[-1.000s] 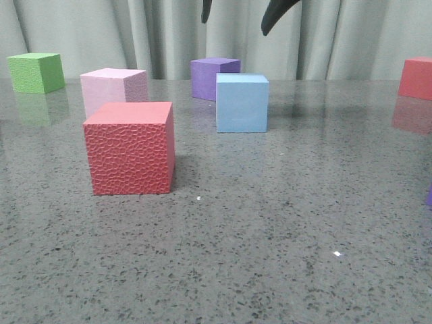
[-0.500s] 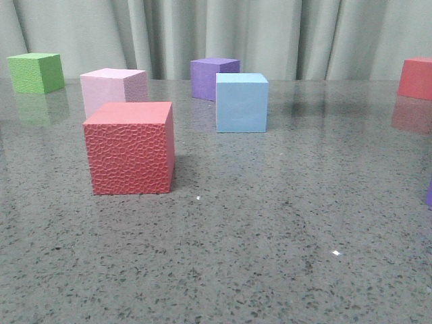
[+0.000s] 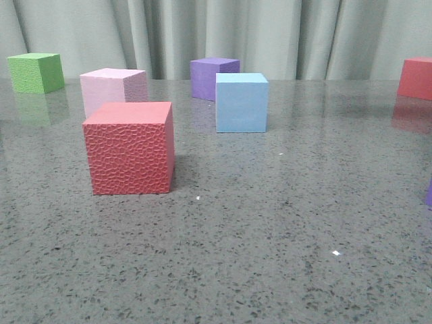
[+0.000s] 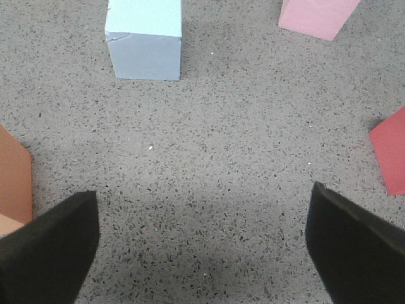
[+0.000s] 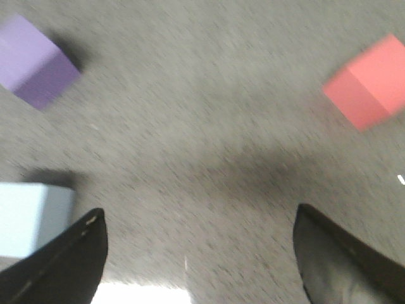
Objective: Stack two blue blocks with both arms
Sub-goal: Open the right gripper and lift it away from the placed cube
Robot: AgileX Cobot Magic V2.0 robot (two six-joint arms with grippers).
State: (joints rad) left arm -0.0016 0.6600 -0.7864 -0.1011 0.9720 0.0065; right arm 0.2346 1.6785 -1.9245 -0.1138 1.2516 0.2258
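One pale blue block (image 3: 241, 102) stands on the grey table in the front view, just in front of a purple cube (image 3: 214, 77). No gripper shows in the front view. In the left wrist view a blue block (image 4: 144, 38) stands well ahead of my left gripper (image 4: 202, 237), which is open and empty above bare table. In the blurred right wrist view a blue block (image 5: 31, 215) sits beside one finger (image 5: 60, 266) of my right gripper (image 5: 199, 250), which is open and empty. I cannot tell whether the wrist views show the same block.
A textured red cube (image 3: 129, 147), a pale pink cube (image 3: 111, 88), a green cube (image 3: 35, 72) and a red cube (image 3: 416, 77) stand on the table. The left wrist view shows a pink cube (image 4: 316, 16), a red cube (image 4: 391, 155) and an orange one (image 4: 12, 180).
Dark fingertips that hung at the top of the front view one second ago have left it. The cubes have not moved.
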